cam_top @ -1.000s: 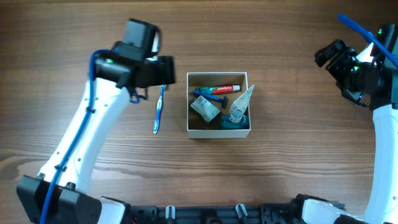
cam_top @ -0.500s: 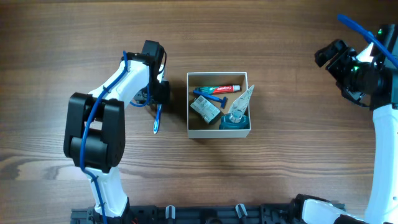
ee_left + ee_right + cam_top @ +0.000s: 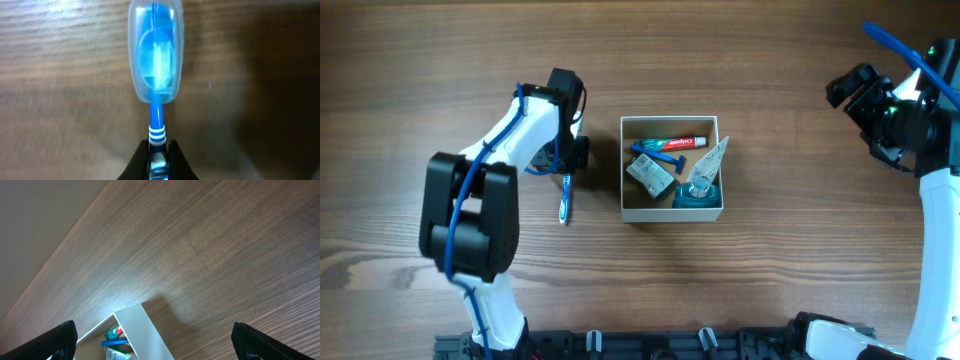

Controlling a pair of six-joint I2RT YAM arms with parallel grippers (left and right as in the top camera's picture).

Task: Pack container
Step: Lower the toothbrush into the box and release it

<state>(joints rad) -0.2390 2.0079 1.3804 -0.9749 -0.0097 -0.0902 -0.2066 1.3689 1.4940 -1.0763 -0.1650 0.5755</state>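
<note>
The container (image 3: 623,185) is a square white box with a tan inside, standing mid-table. It holds a toothpaste tube (image 3: 670,143), a blue razor (image 3: 660,155), a soap packet (image 3: 648,173) and a clear bottle (image 3: 698,190). Left of it lies a blue-and-white toothbrush (image 3: 564,198). My left gripper (image 3: 570,160) is shut on its striped handle (image 3: 158,135), and the capped brush head (image 3: 155,55) points away over the wood. My right gripper (image 3: 852,90) hangs open at the far right, high above the table. In its view the container's corner (image 3: 145,330) shows below the wide-apart fingers (image 3: 62,340).
Bare wooden tabletop surrounds the box on all sides. The left arm's white links (image 3: 470,230) lie over the table's left part. The right arm (image 3: 940,200) stands along the right edge.
The left gripper came down onto the toothbrush and closed on its handle. The toothbrush shifted slightly toward the near-left. The right arm has not moved.
</note>
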